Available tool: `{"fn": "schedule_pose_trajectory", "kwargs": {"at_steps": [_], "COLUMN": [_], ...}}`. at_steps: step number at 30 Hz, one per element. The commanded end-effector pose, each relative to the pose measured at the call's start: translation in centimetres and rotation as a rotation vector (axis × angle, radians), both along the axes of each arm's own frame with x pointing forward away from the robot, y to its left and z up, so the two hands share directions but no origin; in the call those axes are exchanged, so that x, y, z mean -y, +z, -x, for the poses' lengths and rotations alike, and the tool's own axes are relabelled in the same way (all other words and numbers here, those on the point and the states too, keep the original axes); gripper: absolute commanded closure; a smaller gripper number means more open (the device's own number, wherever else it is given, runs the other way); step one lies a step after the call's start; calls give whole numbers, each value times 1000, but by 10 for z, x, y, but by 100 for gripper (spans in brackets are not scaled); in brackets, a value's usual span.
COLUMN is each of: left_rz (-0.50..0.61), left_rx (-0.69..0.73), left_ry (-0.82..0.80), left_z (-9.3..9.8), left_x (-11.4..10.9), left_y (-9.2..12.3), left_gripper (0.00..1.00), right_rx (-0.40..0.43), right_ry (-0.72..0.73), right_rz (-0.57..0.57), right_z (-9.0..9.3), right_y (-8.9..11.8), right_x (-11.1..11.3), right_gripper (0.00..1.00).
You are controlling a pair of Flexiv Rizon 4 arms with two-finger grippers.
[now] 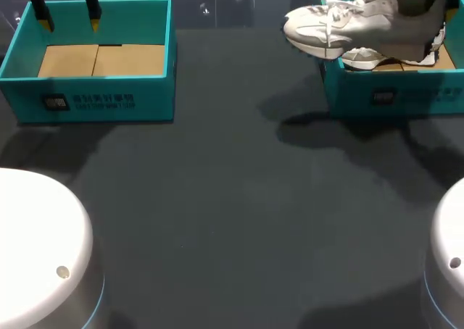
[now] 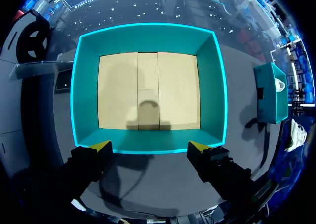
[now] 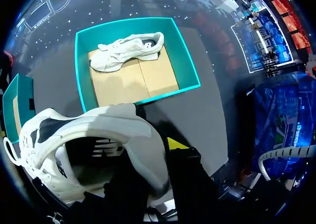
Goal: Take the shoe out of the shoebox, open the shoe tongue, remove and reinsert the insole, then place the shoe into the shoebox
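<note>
The right jaws are clamped on the heel of a white shoe (image 1: 362, 17), holding it in the air above the right shoebox (image 1: 406, 97), toe out past its left wall. A second shoe (image 3: 126, 49) lies inside. The left jaws stand wide apart, holding nothing, above the other box (image 2: 148, 39).

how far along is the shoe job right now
Early. Done: the shoe is out, hanging above the right box. In hand: the right gripper holds it by the heel collar. Still to do: tongue, insole out and in, shoe back in the box. The left gripper hangs open over the empty left box.
</note>
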State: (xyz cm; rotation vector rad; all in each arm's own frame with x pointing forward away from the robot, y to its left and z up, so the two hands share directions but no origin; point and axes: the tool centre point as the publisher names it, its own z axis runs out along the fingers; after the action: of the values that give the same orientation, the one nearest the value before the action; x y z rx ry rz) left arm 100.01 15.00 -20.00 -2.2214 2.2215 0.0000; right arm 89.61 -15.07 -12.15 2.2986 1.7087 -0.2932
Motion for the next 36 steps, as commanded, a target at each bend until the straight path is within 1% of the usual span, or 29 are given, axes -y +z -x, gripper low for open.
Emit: {"fn": "schedule_pose_trajectory", "kwargs": {"at_steps": [1, 16, 18, 20, 23, 27, 29, 36], "left_rz": [0, 0, 0, 0, 0, 0, 0, 0], "left_rx": [0, 0, 0, 0, 0, 0, 0, 0], "left_ry": [0, 0, 0, 0, 0, 0, 0, 0], "left_z": [0, 0, 0, 0, 0, 0, 0, 0], "left_x": [0, 0, 0, 0, 0, 0, 0, 0], "left_y": [0, 0, 0, 0, 0, 0, 0, 0], "left_gripper": [0, 0, 0, 0, 0, 0, 0, 0], "right_rx": [58, 58, 53, 33, 36, 39, 53, 52], "right_ry": [17, 17, 23, 23, 27, 32, 39, 48], "right_rz": [38, 38, 24, 32, 19, 43, 52, 64], "right_z": [21, 21, 27, 37, 55, 82, 93, 134], "right_y": [1, 1, 0, -6, -12, -17, -21, -48], "right_x": [-20, -20, -30, -42, -56, -78, -88, -129], "right_gripper": [100, 100, 100, 100, 100, 100, 100, 100]}}
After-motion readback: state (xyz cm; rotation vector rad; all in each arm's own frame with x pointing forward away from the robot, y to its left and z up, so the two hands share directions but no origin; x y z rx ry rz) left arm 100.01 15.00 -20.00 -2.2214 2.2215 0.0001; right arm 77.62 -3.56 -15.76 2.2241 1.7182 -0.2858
